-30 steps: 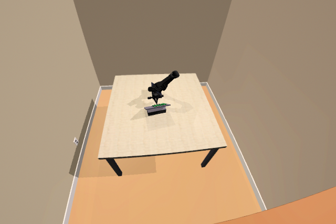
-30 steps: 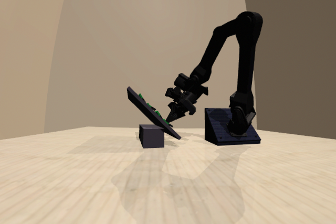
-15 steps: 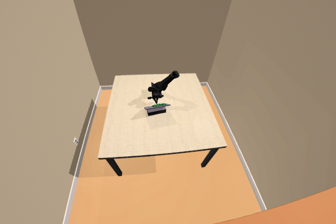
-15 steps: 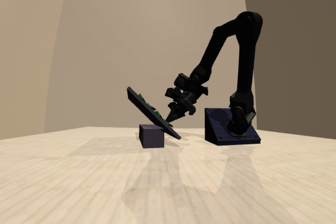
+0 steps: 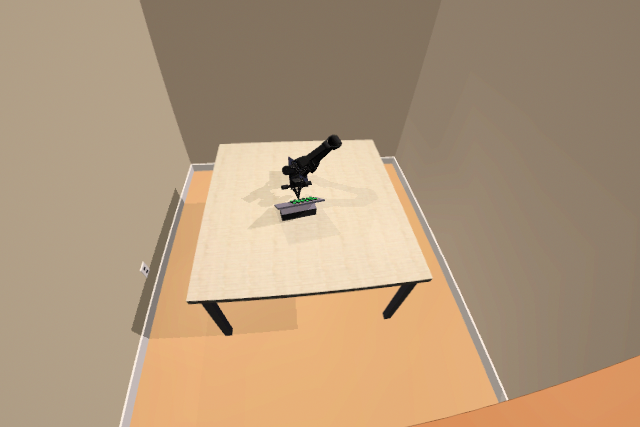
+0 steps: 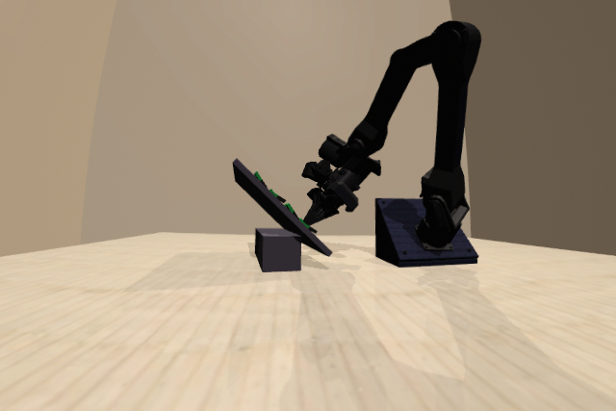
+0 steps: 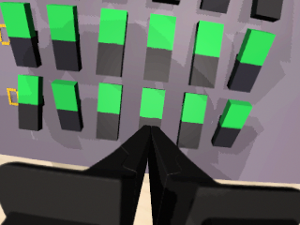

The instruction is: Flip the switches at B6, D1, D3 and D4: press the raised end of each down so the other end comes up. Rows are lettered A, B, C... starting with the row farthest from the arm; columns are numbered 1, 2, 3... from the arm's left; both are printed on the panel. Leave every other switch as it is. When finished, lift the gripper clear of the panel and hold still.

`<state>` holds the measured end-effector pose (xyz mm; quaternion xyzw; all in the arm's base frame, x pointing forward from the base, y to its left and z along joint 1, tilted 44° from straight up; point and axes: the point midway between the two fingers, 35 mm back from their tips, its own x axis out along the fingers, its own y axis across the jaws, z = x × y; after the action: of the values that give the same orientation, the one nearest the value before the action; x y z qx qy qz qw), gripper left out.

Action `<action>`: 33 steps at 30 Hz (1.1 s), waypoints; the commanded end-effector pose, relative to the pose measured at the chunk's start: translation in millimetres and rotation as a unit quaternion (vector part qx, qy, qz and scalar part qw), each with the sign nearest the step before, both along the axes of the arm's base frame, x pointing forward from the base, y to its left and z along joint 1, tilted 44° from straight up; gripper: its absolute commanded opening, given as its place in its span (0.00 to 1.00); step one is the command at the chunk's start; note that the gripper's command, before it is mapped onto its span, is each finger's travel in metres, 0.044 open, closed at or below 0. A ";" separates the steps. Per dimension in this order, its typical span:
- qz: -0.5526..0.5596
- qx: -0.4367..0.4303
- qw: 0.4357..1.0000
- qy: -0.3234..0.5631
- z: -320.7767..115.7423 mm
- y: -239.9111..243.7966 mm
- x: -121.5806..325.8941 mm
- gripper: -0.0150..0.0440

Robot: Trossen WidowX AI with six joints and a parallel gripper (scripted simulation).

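The tilted switch panel (image 5: 279, 206) (image 6: 318, 245) (image 7: 281, 141) faces the arm. My gripper (image 5: 298, 198) (image 6: 305, 223) (image 7: 150, 132) is shut and empty, its tips at the lower half of D4 (image 7: 152, 103); whether they touch is unclear. The tips hide part of D4's grey lower half. D3 (image 7: 110, 98) shows a green upper half and lighter grey lower half. D1 (image 7: 30, 90) is green above and darker below. Only the dark lower part of B6 (image 7: 267, 9) shows, at the top edge of the wrist view.
D2 (image 7: 67, 96) and D5 (image 7: 194, 108) flank the target switches; D6 (image 7: 235, 113) is at the row's right end. Row C lies just above. A block (image 6: 281, 252) supports the panel. The arm's blue sloped base (image 6: 397, 227) stands behind the gripper.
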<state>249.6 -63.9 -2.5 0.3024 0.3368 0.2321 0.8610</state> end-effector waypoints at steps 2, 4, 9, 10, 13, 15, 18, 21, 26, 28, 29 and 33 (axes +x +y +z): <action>-0.001 0.003 1.000 0.002 -0.7 1.5 -0.2 0.25; -0.001 0.003 1.000 0.002 -0.8 1.7 -0.1 0.25; -0.001 0.003 1.000 0.002 -1.1 2.1 0.4 0.25; -0.001 0.003 1.000 0.002 -1.1 2.2 0.5 0.25; -0.001 0.003 1.000 0.002 -1.3 2.4 0.7 0.25; -0.001 0.003 1.000 0.002 -1.4 2.6 0.9 0.25; -0.001 0.004 1.000 0.002 -1.6 2.9 1.2 0.25; -0.001 0.004 1.000 0.002 -1.8 3.1 1.4 0.25; 0.000 -0.004 1.000 0.005 0.5 -6.7 -4.6 0.25; 0.001 -0.007 1.000 0.012 5.6 -18.0 -15.0 0.25; 0.002 -0.007 1.000 0.013 9.3 -23.1 -20.6 0.25; 0.008 -0.001 1.000 0.013 26.5 -37.0 -39.3 0.25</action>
<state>227.5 -81.7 5.7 0.3065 0.3515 0.2292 0.8544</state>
